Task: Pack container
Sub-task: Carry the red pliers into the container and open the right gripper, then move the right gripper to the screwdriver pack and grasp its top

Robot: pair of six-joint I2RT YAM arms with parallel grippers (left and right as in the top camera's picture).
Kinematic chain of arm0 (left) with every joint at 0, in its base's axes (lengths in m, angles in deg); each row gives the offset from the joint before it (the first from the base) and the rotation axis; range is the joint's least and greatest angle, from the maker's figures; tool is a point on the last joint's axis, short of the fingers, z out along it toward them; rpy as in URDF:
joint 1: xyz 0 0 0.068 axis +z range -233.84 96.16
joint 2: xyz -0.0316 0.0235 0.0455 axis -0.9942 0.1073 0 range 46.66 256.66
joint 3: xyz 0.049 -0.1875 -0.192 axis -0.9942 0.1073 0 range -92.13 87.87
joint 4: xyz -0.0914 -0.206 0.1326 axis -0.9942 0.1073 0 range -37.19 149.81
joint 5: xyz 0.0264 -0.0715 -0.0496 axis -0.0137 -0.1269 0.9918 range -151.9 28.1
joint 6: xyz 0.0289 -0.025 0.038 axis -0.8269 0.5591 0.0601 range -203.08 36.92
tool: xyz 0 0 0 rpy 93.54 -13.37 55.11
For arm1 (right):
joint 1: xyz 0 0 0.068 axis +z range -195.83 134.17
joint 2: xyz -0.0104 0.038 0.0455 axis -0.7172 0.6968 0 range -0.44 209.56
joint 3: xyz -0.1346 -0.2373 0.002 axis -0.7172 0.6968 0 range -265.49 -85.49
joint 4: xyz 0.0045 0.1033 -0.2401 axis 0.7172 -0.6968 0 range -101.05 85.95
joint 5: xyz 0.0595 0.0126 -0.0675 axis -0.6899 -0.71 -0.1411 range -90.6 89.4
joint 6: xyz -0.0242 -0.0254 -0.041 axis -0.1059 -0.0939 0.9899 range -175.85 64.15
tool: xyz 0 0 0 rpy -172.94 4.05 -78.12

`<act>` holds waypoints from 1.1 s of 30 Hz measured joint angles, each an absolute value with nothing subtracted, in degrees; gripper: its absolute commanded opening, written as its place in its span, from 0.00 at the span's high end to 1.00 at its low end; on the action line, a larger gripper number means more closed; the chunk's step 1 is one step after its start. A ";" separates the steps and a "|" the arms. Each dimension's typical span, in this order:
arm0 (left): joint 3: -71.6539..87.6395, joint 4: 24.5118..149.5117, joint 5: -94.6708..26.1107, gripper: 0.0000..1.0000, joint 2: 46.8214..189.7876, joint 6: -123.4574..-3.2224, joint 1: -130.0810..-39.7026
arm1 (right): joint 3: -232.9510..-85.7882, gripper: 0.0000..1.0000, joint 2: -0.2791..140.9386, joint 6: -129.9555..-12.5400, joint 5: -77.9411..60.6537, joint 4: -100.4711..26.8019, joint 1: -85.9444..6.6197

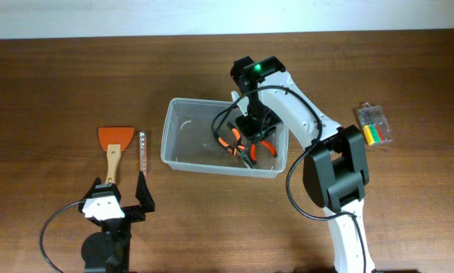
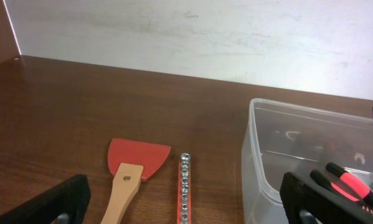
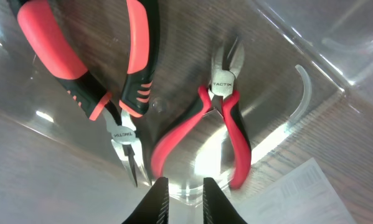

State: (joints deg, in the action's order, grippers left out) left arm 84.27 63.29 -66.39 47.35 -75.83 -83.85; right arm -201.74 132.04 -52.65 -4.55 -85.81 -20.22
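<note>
Right tool [image 1: 251, 135] hangs nearly closed and empty over two pliers [image 3: 223, 118] in the container [image 1: 183, 114]; left tool [image 1: 124, 199] open

A clear plastic container [image 1: 183, 136], open at the top, sits upright on the table, and all else is placed from it. Inside, toward its right end, lie two pliers: long-nose pliers [image 3: 118, 93] with orange-and-black handles and smaller red-handled cutters [image 3: 220, 118], side by side and flat on the bottom. To its left a spatula [image 1: 113, 148] with an orange blade and wooden handle lies flat, with a thin orange bit strip [image 1: 143, 152] between spatula and container; well to its right lies a small clear case [image 1: 374, 126] of coloured pieces.
</note>
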 measured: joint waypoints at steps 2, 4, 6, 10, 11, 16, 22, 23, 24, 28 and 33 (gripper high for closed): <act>84.27 63.29 -66.39 0.01 47.35 -75.83 -83.85 | -201.76 0.83 132.02 -52.56 -4.57 -86.15 -20.22; 84.27 63.29 -66.39 0.01 47.35 -75.83 -83.85 | -202.26 0.83 132.02 -52.43 -4.55 -87.29 -20.22; 84.27 63.29 -66.39 0.01 47.35 -75.83 -83.85 | -203.51 0.83 132.04 -52.34 -4.55 -89.96 -20.22; 84.27 63.29 -66.39 0.01 47.35 -75.83 -83.85 | -212.34 0.81 132.17 -52.19 -4.55 -95.44 -20.22; 84.27 63.29 -66.39 0.01 47.35 -75.83 -83.85 | -215.84 0.79 132.17 -52.14 -4.57 -96.71 -20.24; 84.27 63.29 -66.39 0.01 47.32 -75.83 -83.85 | -234.39 0.60 131.63 -53.28 -3.39 -100.89 -21.51; 84.27 63.29 -66.39 0.01 47.32 -75.83 -83.85 | -240.32 0.49 128.09 -54.13 -0.09 -101.04 -30.21; 84.27 63.29 -66.39 0.01 47.32 -75.83 -83.85 | -240.34 0.49 127.82 -54.18 0.31 -101.04 -32.46; 84.27 63.29 -66.39 0.01 47.32 -75.83 -83.85 | -240.34 0.49 127.76 -54.24 0.70 -101.04 -35.15; 84.27 63.29 -66.39 0.01 47.32 -75.83 -83.85 | -239.31 0.46 127.76 -53.54 1.84 -101.04 -45.47; 84.27 63.29 -66.39 0.01 47.32 -75.83 -83.85 | -237.41 0.40 127.76 -49.65 2.23 -101.02 -55.21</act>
